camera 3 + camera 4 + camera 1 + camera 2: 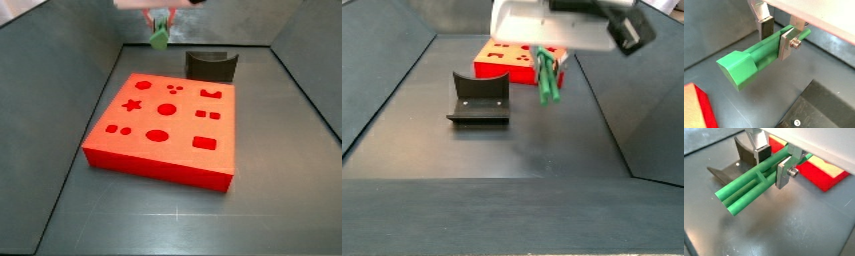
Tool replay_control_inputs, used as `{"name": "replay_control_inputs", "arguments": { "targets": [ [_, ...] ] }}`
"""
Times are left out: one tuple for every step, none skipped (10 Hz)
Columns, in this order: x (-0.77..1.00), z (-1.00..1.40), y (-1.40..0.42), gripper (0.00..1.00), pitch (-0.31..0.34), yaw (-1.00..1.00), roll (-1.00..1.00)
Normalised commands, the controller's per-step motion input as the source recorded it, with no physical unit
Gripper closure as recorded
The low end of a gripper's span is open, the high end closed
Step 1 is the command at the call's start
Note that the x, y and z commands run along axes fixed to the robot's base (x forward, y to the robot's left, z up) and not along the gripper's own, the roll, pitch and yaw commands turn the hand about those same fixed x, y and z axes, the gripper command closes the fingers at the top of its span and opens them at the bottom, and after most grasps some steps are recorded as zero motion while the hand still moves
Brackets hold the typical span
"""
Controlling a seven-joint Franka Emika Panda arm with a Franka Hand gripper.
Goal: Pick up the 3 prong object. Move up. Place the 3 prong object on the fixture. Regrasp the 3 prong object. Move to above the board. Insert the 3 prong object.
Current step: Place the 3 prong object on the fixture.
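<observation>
The fingers [784, 44] are flat silver plates with dark pads, and in both wrist views they are closed onto the 3 prong object [754, 57], pinching its green body from two sides with no gap left at the pads. One plate carries a small screw head on its outer face in a wrist view [791, 173]. The piece sticks out well past the fingertips: in a wrist view it ends in a solid block-shaped end, and in a wrist view [751, 190] it shows long parallel green rails joined by a short crossbar.

The gripper [545, 60] hangs in the air above the grey surface [502, 150], clear of everything below it. In a side view the green piece [549, 80] is held roughly level with its long axis pointing toward the camera, near the front corner of the board [509, 60]. In a side view [159, 33] the piece shows as a small green shape high at the far end of the bin, beyond the back edge of the board [167, 125].

The fixture [480, 100] stands on the surface just beside the board, empty, its upright plate with the U-shaped notch visible in a side view [210, 65]. A corner of the fixture also shows behind the fingers in a wrist view [734, 165].
</observation>
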Motion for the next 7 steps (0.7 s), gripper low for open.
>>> {"name": "replay_control_inputs", "arguments": {
  "targets": [
    [-0.02,1.0,0.0,1.0,0.026,-0.01,0.01],
    [-0.03,1.0,0.0,1.0,0.029,-0.01,0.01],
    [-0.02,0.86,0.0,1.0,0.036,-0.02,0.01],
    [-0.02,0.68,0.0,1.0,0.041,-0.02,0.01],
    [-0.01,0.45,0.01,1.0,0.053,-0.02,0.01],
    [0.0,0.27,0.01,1.0,0.067,-0.02,0.01],
    [0.7,0.28,-0.55,1.0,0.058,0.12,-0.13]
  ]
}}
